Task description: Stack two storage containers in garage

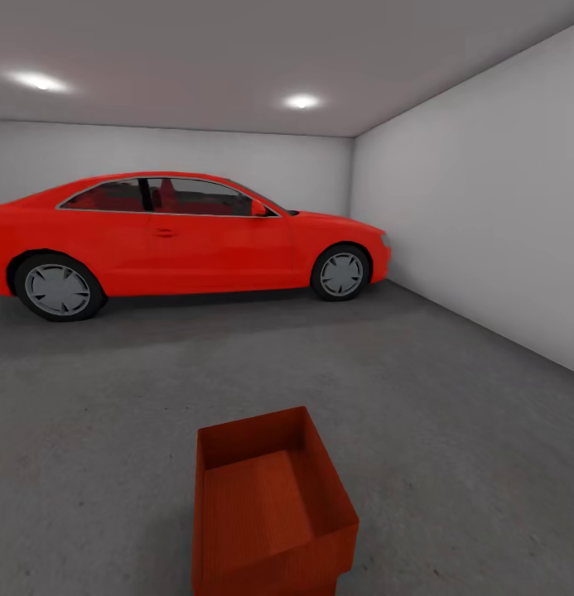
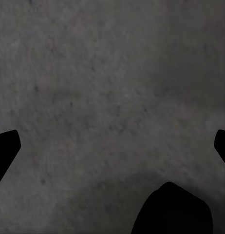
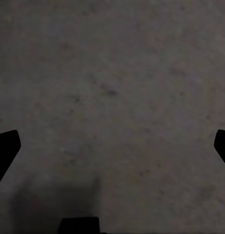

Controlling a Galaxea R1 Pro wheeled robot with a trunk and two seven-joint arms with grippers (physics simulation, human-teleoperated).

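A red-orange storage container [image 1: 270,513] with ribbed walls and no lid stands on the dark-grey concrete floor [image 1: 419,414] of the garage, low in the middle of the head view. Inside it a ribbed red-orange surface lies higher on one side; I cannot tell whether that is a second container. In the left wrist view my left gripper [image 2: 112,146] is open, its dark fingertips [image 2: 6,146] at the picture's two edges, with bare concrete between them. My right gripper [image 3: 112,146] is open in the same way over bare concrete, away from the container.
A big red car [image 1: 179,244] is parked across the back of the garage. A plain white wall [image 1: 485,215] runs along the right. Open concrete stretches between the car and the container. A dark rounded shape [image 2: 173,209] intrudes at the left wrist view's edge.
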